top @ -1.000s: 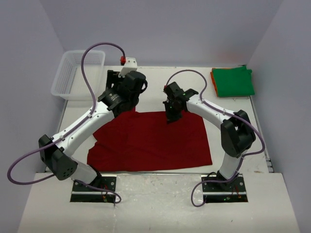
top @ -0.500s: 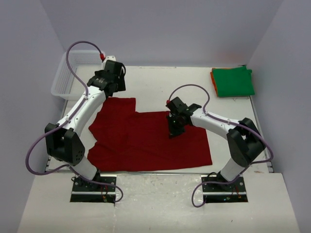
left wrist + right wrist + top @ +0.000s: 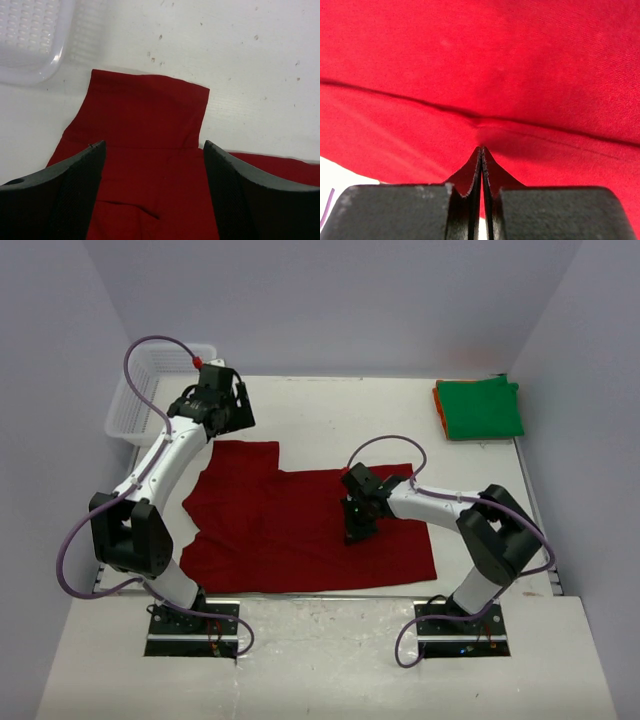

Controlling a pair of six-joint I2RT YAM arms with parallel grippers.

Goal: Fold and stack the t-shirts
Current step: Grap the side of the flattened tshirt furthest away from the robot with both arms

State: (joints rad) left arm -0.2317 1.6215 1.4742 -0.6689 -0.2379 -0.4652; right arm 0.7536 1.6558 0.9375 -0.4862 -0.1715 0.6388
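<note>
Two arms are posed quite differently. The left arm is stretched up and away toward the far-left corner. Its gripper (image 3: 155, 150) is held above the table (image 3: 330, 405), with the matte black fingers (image 3: 70, 190) spread wide and nothing between them. The right arm is folded low with its elbow out to the right. Its gripper (image 3: 481, 150) is set down on the red shirt (image 3: 280, 530), and the fingers are closed tight with no cloth between them.

The red shirt is soft, matte fabric, spread flat at mid-table and crossed by a thin seam line in the right wrist view. Its long axis runs left to right, with the sleeve end at the left. One rectangular sleeve (image 3: 145, 107) juts toward the far side, beneath the left gripper and near the white mesh basket (image 3: 135, 405).

A green shirt (image 3: 482, 408) is folded into a rough square and stacked on an orange shirt (image 3: 438, 405) in the far-right corner, well apart from the red one.
</note>
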